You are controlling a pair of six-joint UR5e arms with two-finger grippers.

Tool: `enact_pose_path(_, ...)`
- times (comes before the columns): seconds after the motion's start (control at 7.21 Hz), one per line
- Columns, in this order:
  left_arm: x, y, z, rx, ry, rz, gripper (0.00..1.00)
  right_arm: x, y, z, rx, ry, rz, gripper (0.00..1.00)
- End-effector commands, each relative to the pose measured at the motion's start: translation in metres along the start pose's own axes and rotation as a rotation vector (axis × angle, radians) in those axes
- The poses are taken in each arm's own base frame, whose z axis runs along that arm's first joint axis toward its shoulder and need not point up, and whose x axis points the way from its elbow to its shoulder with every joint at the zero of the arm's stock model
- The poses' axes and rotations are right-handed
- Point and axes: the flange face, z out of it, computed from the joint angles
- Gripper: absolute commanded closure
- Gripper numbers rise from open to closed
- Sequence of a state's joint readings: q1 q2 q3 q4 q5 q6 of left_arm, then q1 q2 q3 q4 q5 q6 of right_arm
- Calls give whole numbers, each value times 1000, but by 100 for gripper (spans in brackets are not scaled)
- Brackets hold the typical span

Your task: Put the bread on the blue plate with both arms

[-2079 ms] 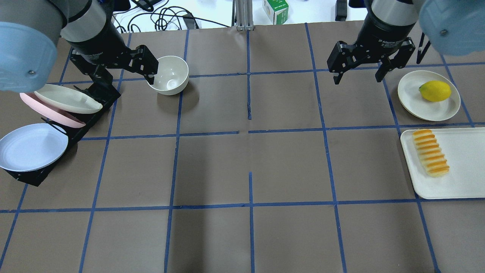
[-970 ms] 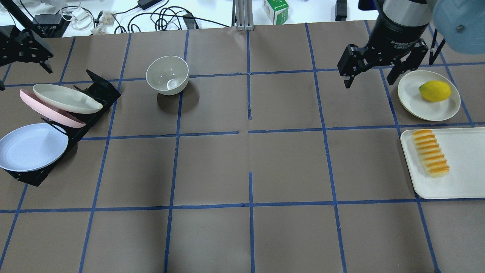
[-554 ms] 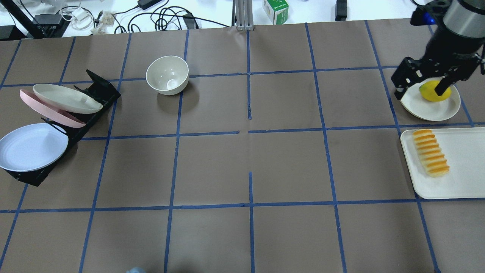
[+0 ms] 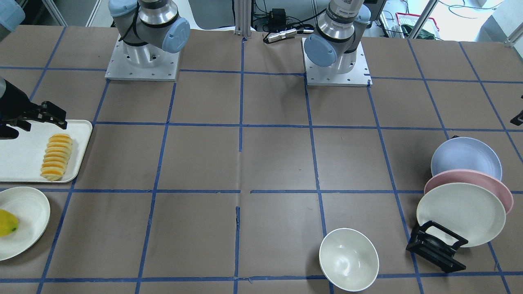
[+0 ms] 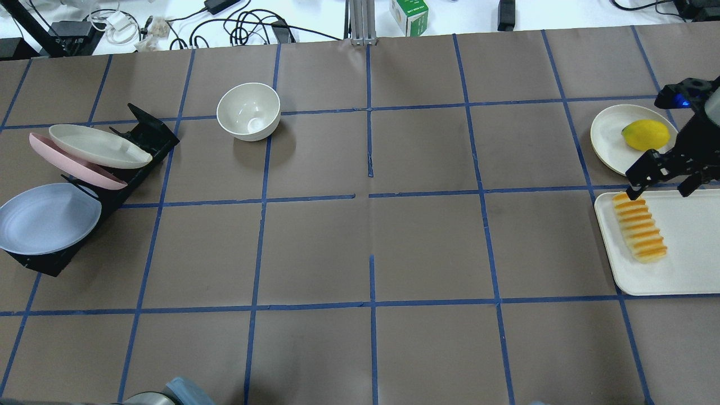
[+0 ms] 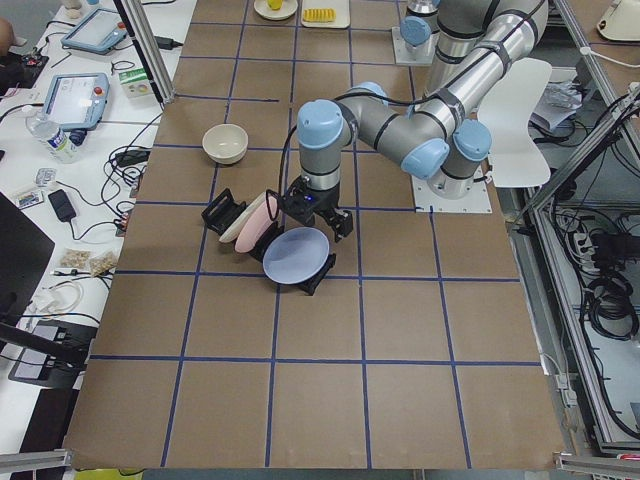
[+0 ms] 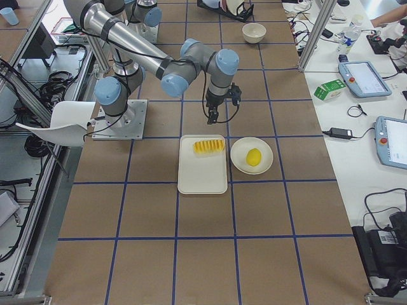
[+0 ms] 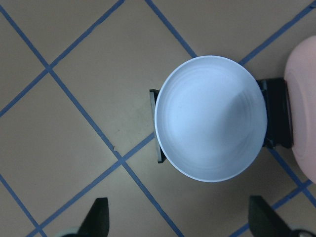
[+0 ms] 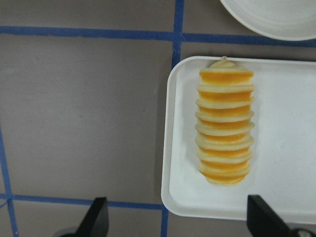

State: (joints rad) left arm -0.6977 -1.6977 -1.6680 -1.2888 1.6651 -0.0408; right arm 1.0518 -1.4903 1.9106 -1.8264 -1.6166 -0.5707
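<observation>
The bread (image 5: pixel 639 228), a row of orange-topped slices, lies on the left part of a white tray (image 5: pixel 689 247); it also shows in the right wrist view (image 9: pixel 225 127). My right gripper (image 5: pixel 661 188) is open and empty, hovering over the tray's far end just beyond the bread. The blue plate (image 5: pixel 48 218) leans in the front slot of a black rack (image 5: pixel 143 135). My left gripper (image 8: pixel 180 222) is open and empty, above the blue plate (image 8: pixel 211 118) and looking down on it; it is out of the overhead view.
A pink plate (image 5: pixel 73 166) and a cream plate (image 5: pixel 98 146) lean in the same rack behind the blue one. A cream bowl (image 5: pixel 248 111) stands at the far left-middle. A cream plate (image 5: pixel 610 132) with a yellow fruit (image 5: pixel 646 135) sits beyond the tray.
My right gripper has moved right and nearer, from the far table past the fruit plate to the tray's far end. My left arm has swung away from the bowl and out of the overhead view.
</observation>
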Motion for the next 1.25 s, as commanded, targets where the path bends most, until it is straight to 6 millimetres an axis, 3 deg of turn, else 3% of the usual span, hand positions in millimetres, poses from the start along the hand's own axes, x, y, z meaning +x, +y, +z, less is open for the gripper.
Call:
enact_pose_path(0.0,-11,-19,51,-53,68,-25,0,6,2,70,23,21,5,0)
enact_pose_path(0.28,-11,-23,104,-141,77,-38,5,37,-2,97,-2,86,29,0)
enact_pose_path(0.42,-6,-14,123,-184,66,-31,5,40,-2,103,-2,86,32,0)
enact_pose_path(0.69,-8,-20,130,-135,49,-25,25,45,-7,127,-43,64,17,0)
enact_pose_path(0.83,-8,-23,135,-107,49,-29,25,51,-6,130,-49,56,30,0)
enact_pose_path(1.11,-7,-27,145,-106,50,-26,44,56,-10,136,-30,71,1,0)
